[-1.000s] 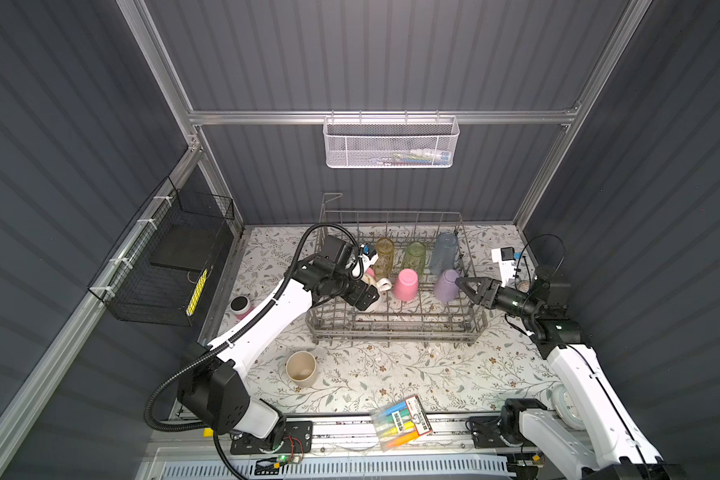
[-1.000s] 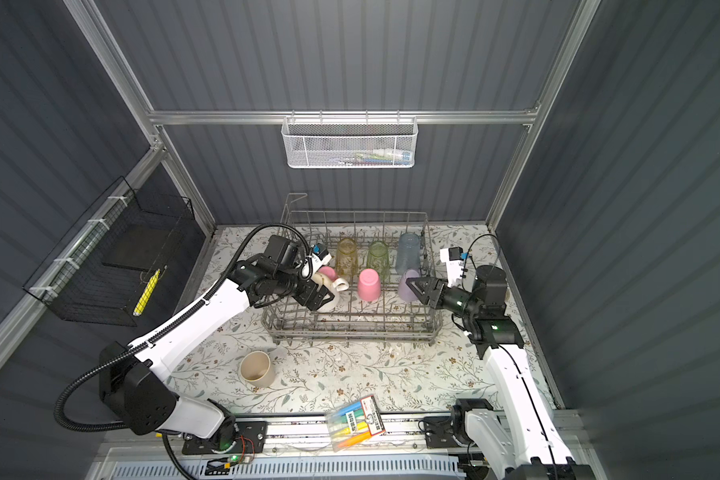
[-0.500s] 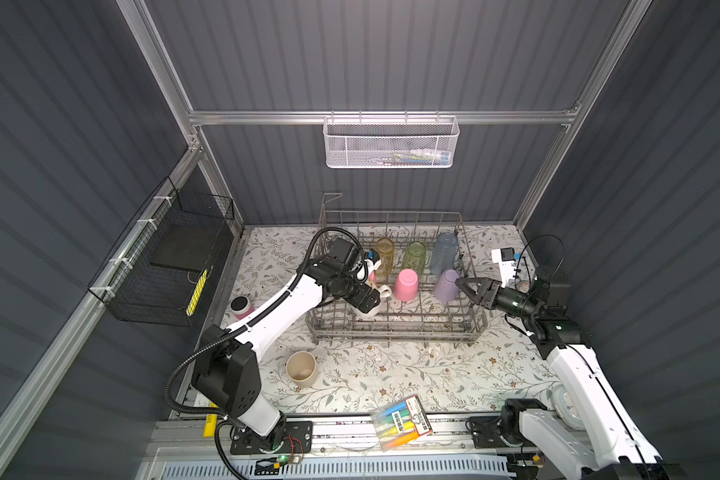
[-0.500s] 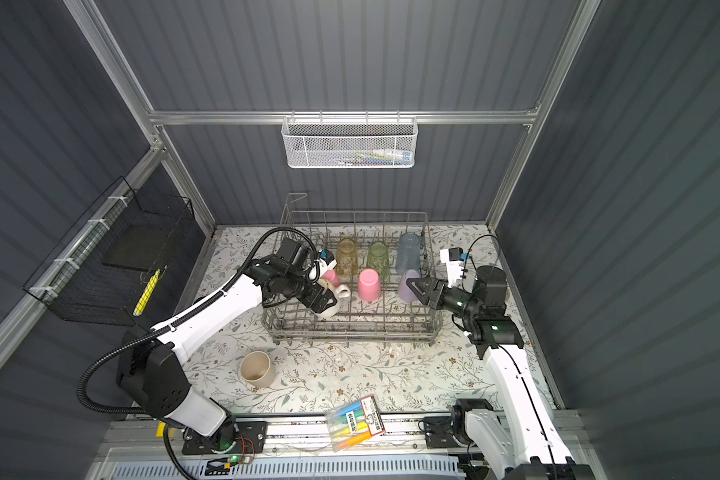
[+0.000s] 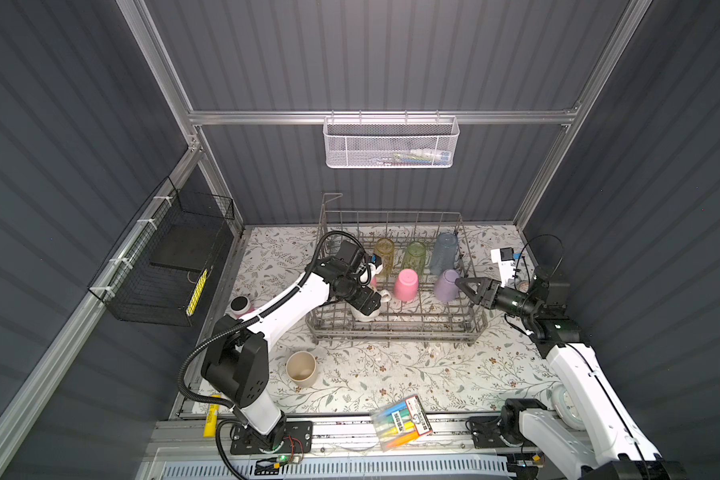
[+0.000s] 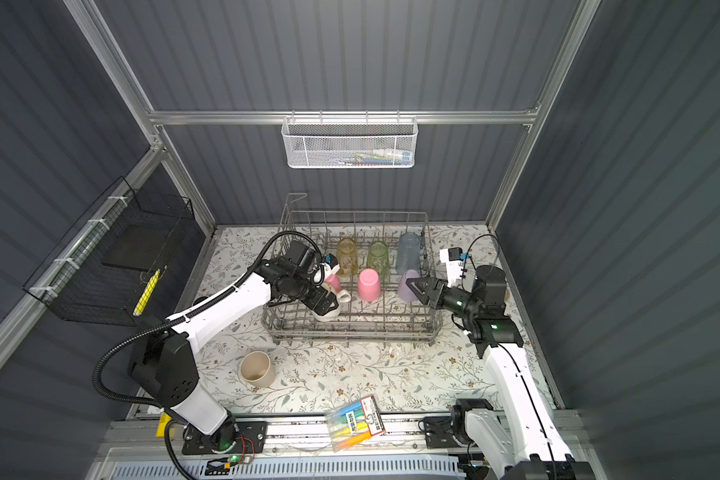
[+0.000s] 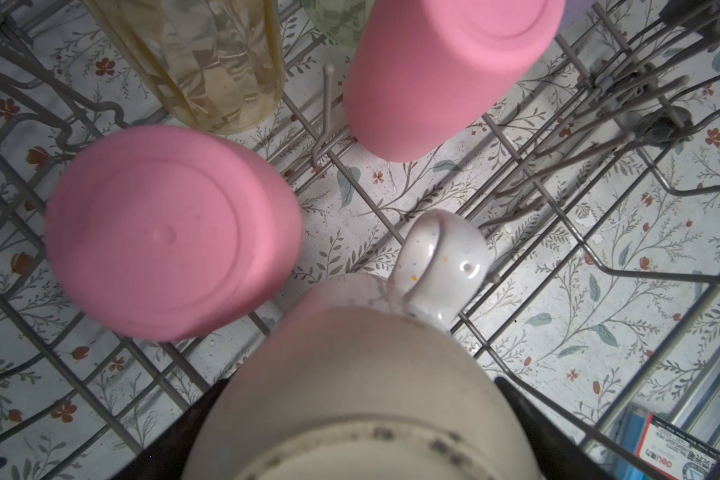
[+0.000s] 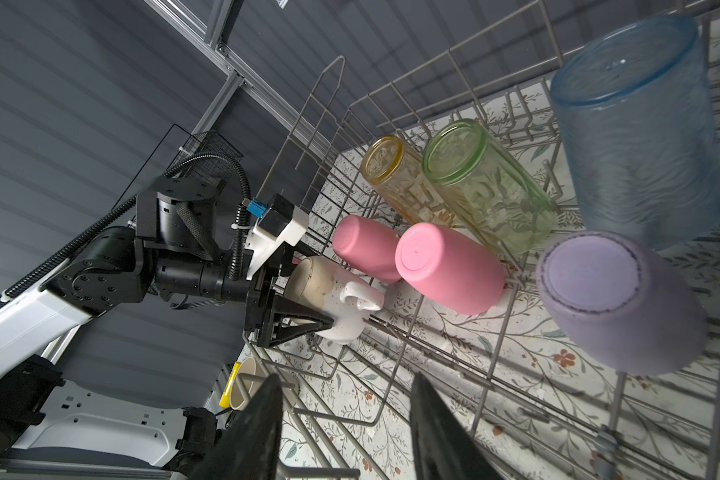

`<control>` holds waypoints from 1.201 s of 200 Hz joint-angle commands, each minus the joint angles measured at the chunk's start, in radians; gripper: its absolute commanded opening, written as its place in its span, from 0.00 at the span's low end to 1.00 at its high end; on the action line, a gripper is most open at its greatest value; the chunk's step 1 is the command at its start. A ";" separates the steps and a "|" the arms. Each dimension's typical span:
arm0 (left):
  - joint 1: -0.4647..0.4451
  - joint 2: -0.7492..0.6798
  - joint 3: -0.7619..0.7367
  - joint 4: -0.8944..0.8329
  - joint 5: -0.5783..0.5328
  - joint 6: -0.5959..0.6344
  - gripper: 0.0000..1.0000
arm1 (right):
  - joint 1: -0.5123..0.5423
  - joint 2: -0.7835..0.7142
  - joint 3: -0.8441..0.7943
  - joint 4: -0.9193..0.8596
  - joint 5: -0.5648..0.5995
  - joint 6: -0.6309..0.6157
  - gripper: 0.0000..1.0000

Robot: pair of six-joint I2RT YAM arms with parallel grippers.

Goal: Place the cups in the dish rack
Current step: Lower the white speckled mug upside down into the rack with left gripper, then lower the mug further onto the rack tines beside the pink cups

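Floral cloth covers the table (image 5: 391, 374) inside a booth of grey panelled walls. Nearest the front edge lies a marker pack (image 5: 400, 422). Behind it, left of centre, the beige tumbler (image 5: 302, 369) stands mouth up on the table, outside the dish rack (image 5: 395, 328).

Rack, near left part: the left pincer (image 5: 366, 306) is spread wide and clamped either side of the cream speckled mug (image 8: 329, 299), which is tilted. Whether the mug rests on the wires cannot be told.

Rack, right end: the right pincer (image 5: 467, 292) stands part open, holding nothing, just beside the lilac tumbler (image 5: 446, 285).

Middle row: a pink tumbler (image 5: 406, 284), a second pink tumbler (image 8: 364, 247) and the lilac one, bases up. Far row: amber glass (image 5: 384, 256), green glass (image 5: 415, 256), clear-blue tumbler (image 5: 443, 257).

Back wall: white mesh basket (image 5: 391, 143). Left wall: black wire basket (image 5: 171, 266).
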 commanded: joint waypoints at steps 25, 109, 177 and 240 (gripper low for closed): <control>-0.009 0.014 0.044 0.071 0.003 -0.007 0.00 | -0.005 0.007 -0.009 0.012 -0.019 -0.008 0.50; -0.015 0.035 0.005 0.092 -0.019 -0.017 0.00 | -0.007 0.007 -0.012 0.010 -0.022 -0.010 0.50; -0.018 0.020 -0.048 0.092 -0.041 -0.026 0.00 | -0.006 0.009 -0.011 0.010 -0.025 -0.008 0.50; -0.024 -0.006 -0.104 0.114 -0.040 -0.047 0.00 | -0.007 0.007 -0.010 0.009 -0.028 -0.008 0.50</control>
